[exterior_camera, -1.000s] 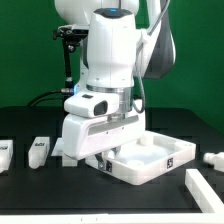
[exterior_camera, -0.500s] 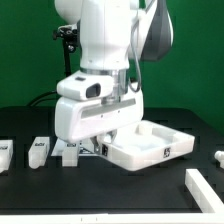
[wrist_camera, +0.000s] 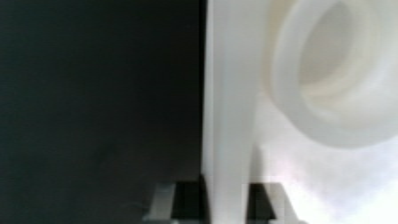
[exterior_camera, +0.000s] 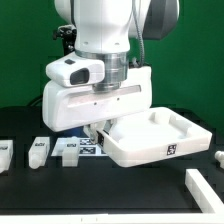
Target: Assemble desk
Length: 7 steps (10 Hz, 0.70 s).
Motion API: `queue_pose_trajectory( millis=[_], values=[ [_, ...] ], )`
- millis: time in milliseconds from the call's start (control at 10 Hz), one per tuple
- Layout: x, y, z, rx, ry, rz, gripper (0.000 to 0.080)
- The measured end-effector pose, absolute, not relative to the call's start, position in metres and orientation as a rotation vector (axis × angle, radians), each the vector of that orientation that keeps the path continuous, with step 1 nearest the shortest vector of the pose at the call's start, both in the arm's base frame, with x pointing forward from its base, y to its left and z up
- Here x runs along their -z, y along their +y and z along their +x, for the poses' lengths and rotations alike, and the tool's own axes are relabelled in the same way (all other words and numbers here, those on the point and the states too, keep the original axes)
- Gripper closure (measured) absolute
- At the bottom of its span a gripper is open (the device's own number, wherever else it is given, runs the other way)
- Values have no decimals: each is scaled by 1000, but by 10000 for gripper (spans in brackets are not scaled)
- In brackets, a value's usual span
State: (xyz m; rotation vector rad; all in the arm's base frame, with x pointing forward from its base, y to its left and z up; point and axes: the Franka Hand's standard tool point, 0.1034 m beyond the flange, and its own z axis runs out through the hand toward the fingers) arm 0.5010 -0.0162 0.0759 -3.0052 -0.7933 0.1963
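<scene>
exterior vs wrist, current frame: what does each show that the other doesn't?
Exterior only: the robot arm, the whole tabletop held tilted, apparently off the table, and a loose leg on the exterior view's left. Wrist only: the end effector closed on the tabletop's rim, with a round corner socket seen close up. Both: the white tabletop against the black table.

White tabletop (wrist_camera: pixel 237 110) rim (socketed) in tool (wrist_camera: pixel 222 202)

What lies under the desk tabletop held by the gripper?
Only bare black table shows below the tabletop, which the gripper grips by its rim, tilted. The tabletop's underside and the table directly beneath it are covered.
</scene>
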Motion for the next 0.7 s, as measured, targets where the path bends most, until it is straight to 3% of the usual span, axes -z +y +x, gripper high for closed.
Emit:
queue_pose_trajectory(
  millis=[200, 500, 700],
  values=[
    [-75, -17, 501, -202, -761, -3014, 747],
    [-75, -33, 522, -284, -156, -3117, 747],
    [-74, -38, 525, -277, -151, -3111, 747]
  ],
)
